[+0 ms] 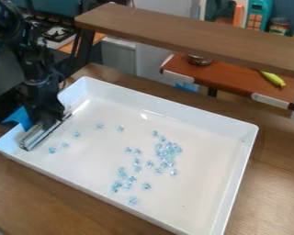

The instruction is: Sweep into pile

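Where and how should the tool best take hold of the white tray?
Probably by the rim of the white tray at the picture's right, from straight above: the wall there stands up thin, and the blue pieces lie away from it.

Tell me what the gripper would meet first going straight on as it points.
Most likely the floor of the white tray, just below the silvery tool at the gripper's lower end. Depth is unclear at this slant, so the tool may already be touching it.

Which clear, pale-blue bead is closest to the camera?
The lone bead lowest in view, by the front rim of the white rectangular tray; others lie farther back.
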You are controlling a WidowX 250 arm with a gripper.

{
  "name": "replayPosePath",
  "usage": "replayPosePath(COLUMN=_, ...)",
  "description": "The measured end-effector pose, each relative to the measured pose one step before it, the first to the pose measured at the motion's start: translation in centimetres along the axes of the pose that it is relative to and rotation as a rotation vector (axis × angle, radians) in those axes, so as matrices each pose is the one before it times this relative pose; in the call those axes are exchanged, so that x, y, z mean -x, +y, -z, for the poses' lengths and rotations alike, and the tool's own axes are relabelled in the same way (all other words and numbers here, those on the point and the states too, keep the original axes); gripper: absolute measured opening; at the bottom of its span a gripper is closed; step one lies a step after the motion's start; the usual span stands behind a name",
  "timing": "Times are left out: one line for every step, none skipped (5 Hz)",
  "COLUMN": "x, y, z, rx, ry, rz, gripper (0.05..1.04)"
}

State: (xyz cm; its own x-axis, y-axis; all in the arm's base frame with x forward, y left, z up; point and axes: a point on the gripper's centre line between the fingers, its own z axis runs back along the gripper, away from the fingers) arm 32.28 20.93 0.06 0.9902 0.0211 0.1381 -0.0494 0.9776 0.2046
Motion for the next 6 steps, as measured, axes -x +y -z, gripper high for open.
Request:
replayPosePath(x=0.290, y=-0.265, z=0.127, rx=0.0057, ry=0.0073, rz=0.0000, gripper=0.326)
replayPosePath(x=0.424, y=-0.727, z=0.160, rx=0.0161, ry=0.0232, rz=0.0207, gripper=0.326)
replayPosePath(x=0.799, y=-1.268, z=-0.488, rx=0.0402, ry=0.0248, rz=0.0342, gripper=0.326)
replayPosePath(x=0.158, y=-1.989, z=-0.348, rx=0.0548, ry=0.0473, rz=0.0117, gripper=0.326)
replayPosePath(x=-0.142, y=-2.249, z=-0.132, rx=0.0392, ry=0.0410, rz=-0.0030, gripper=0.326)
replayPosePath(x=-0.425, y=-2.507, z=-0.102, rx=0.0152, ry=0.0101, rz=-0.0026, gripper=0.326)
